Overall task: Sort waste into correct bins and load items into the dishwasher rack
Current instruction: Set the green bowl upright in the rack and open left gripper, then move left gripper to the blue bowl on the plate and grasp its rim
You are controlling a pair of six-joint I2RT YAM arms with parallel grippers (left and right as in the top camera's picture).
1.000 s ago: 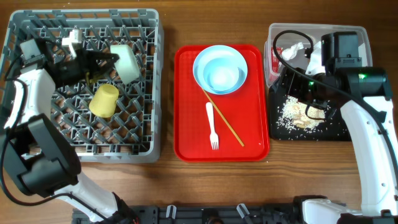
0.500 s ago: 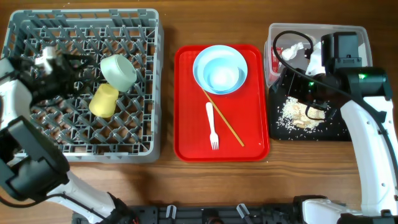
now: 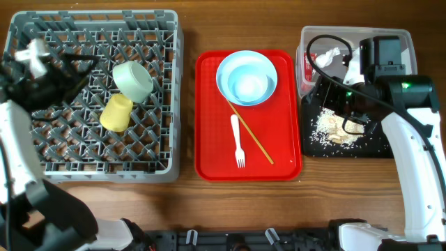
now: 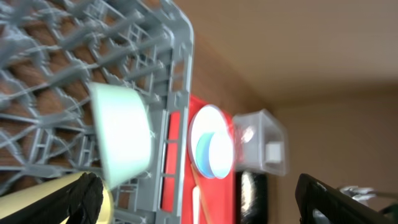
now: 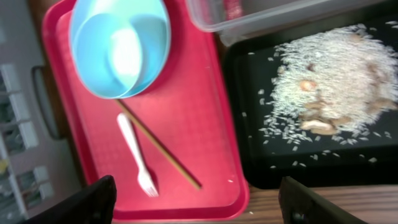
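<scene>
Looking down on a wooden surface (image 3: 187, 28), I see a tidy-up job that looks a little past halfway. On the left sits the grey dishwasher rack (image 3: 97, 169). The pale green bowl (image 3: 134, 79) lies tipped on its side among the pegs, and the yellow-green cup (image 3: 116, 111) lies on its side just beside it. The left claw (image 4: 198, 186) hangs over the rack's left part, its fingers wide apart and holding nothing, clear of the bowl.

In the middle is a red tray (image 3: 279, 125), not yet cleared. On it the light-blue bowl (image 3: 251, 87) sits inside the light-blue plate (image 3: 226, 70). Below them lie the white fork (image 3: 238, 139) and the chopsticks (image 3: 254, 139), which show as a single thin slanted line.

On the right, the clear tub (image 3: 348, 29) holds the white napkin (image 3: 333, 56) and the red wrapper (image 3: 304, 70). Touching its near side, the black tray (image 3: 376, 146) carries a heap of rice scraps (image 3: 334, 129). The right claw (image 5: 196, 193) hovers over this area, its fingers also spread and empty.

By my reckoning the waste is sorted. The plate, blue bowl, fork and chopsticks remain to be racked.
</scene>
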